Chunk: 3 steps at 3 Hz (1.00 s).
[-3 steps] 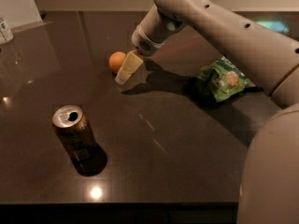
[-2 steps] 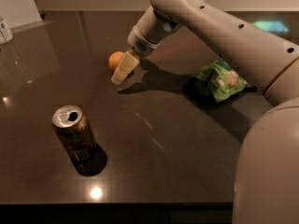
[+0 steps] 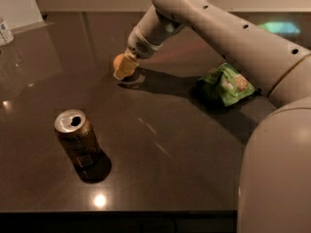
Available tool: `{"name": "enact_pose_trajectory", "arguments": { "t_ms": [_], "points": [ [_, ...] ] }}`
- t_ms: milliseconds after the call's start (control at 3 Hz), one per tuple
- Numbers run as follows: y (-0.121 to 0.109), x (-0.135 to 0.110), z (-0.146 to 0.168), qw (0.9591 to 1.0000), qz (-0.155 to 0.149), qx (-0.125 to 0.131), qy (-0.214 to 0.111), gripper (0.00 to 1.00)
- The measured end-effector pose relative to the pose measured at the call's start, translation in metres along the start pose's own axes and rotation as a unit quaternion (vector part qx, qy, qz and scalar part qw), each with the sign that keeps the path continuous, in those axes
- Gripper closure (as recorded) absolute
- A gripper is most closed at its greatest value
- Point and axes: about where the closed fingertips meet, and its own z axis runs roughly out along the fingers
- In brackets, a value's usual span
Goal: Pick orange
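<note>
The orange (image 3: pixel 118 60) is a small round fruit on the dark table (image 3: pixel 160 144), at the far middle left. My gripper (image 3: pixel 124 69) is down at the table right beside the orange, its pale fingers covering part of the fruit. The orange shows on both sides of the finger.
A brown soda can (image 3: pixel 77 142) with a silver top stands at the near left. A green snack bag (image 3: pixel 226 85) lies at the right, under my arm. A white bottle (image 3: pixel 5 32) sits at the far left edge.
My gripper has moved a little left, closer onto the orange, and now covers more of it. The can and bag have not moved.
</note>
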Motion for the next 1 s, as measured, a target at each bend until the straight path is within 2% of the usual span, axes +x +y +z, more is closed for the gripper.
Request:
{"name": "enact_pose_trajectory", "arguments": {
  "t_ms": [333,667,1000],
  "points": [
    [0.004,-0.005,-0.008,1.0,-0.001,-0.004,-0.009,0.65],
    [0.01,-0.017,-0.03,0.9998,-0.006,-0.009,-0.017,0.88],
    [0.019,-0.034,-0.062,0.9994,-0.017,-0.016,-0.024,1.0]
  ]
}}
